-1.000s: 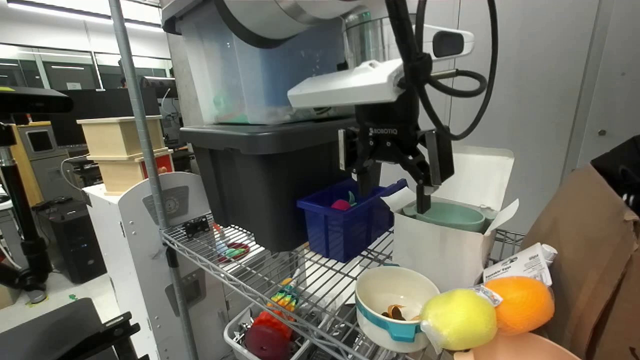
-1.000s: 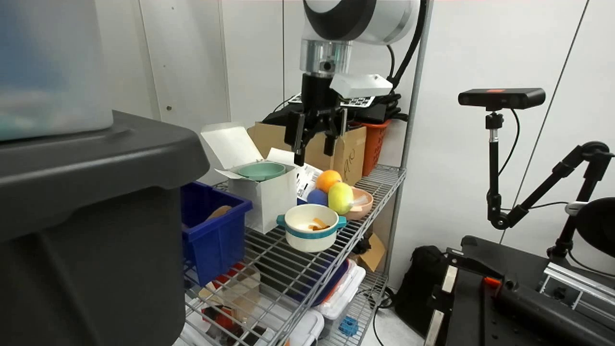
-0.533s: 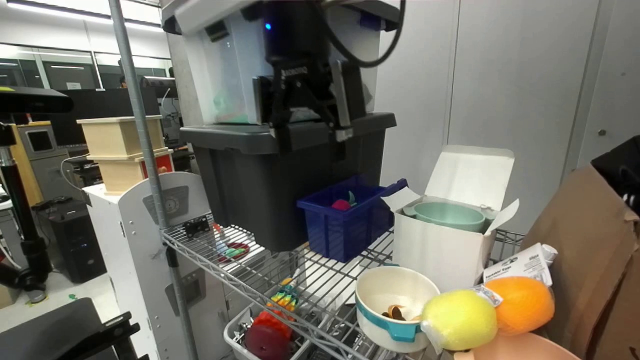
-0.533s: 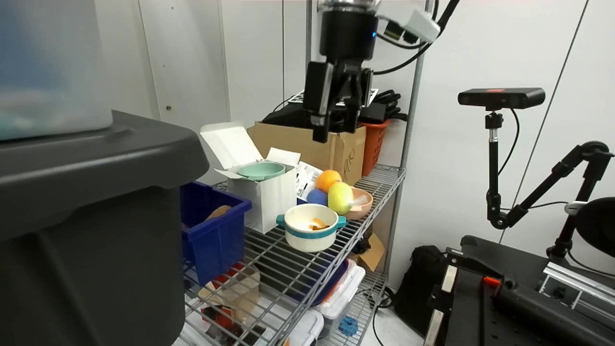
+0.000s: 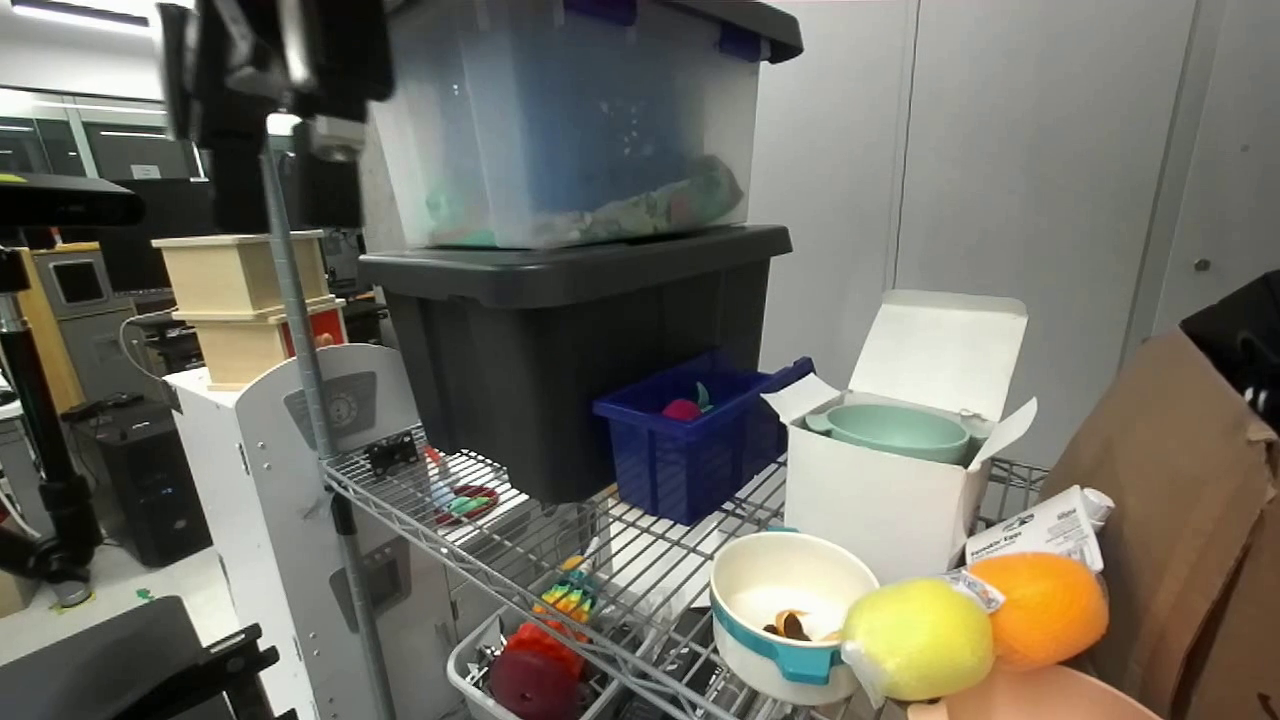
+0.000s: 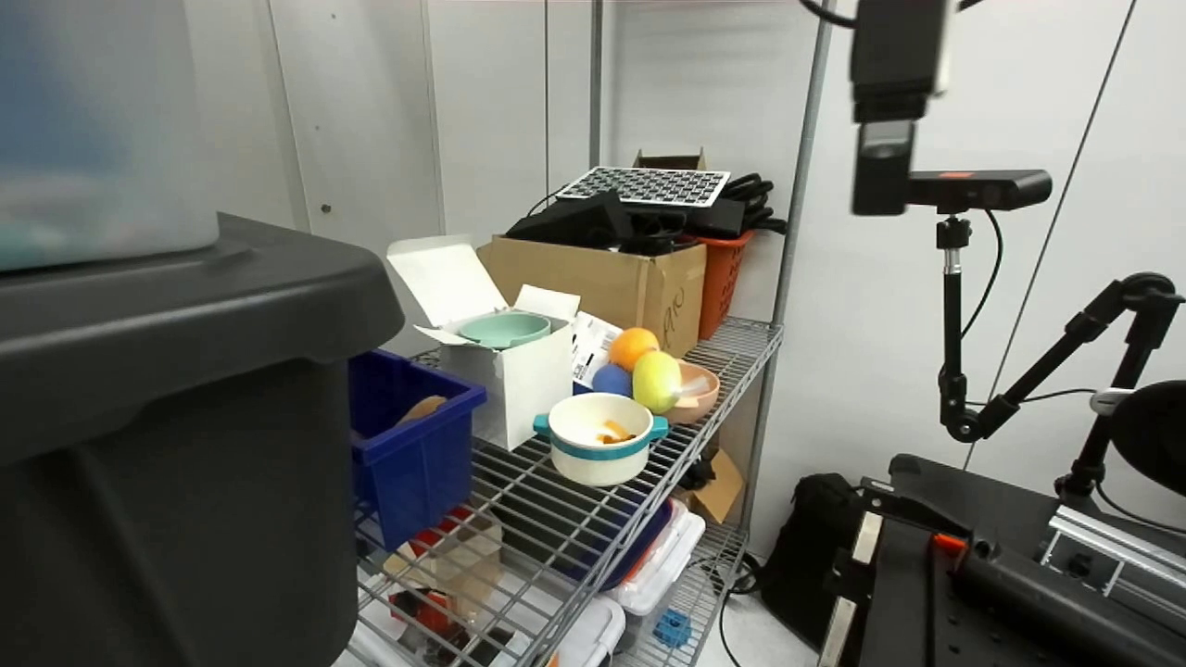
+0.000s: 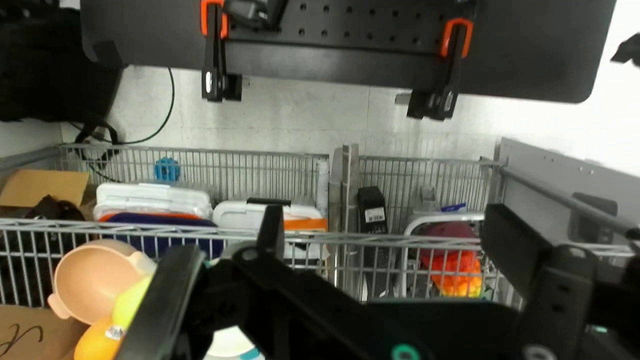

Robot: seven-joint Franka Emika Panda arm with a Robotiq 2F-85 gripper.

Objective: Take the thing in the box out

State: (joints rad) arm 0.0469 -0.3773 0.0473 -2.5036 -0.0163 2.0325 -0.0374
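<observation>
Pincer is hanging at the upper left in an exterior view, blurring a little and staying well apart from the stored goods; in the wrist view its jaws are standing wide apart. Behind it, a steel post is rising beside the wire shelf. Next, a dark grey tote is carrying a clear tub. Just beside the tote, a blue bin is holding a pink item (the rim is partly hiding it). Further right, the teal-banded white bowl is sitting on the shelf, and the small dark reddish-brown lump is lying inside it, outside the box, near some orange pieces. Just beyond that bowl, the white box is standing upright, its lid flap opening upward at the back, and a pale green bowl is filling its mouth. To the right, a yellow fruit and an orange fruit are sitting by a peach bowl; whether they are touching its rim, I cannot tell. At far right, a brown cardboard carton is standing.
</observation>
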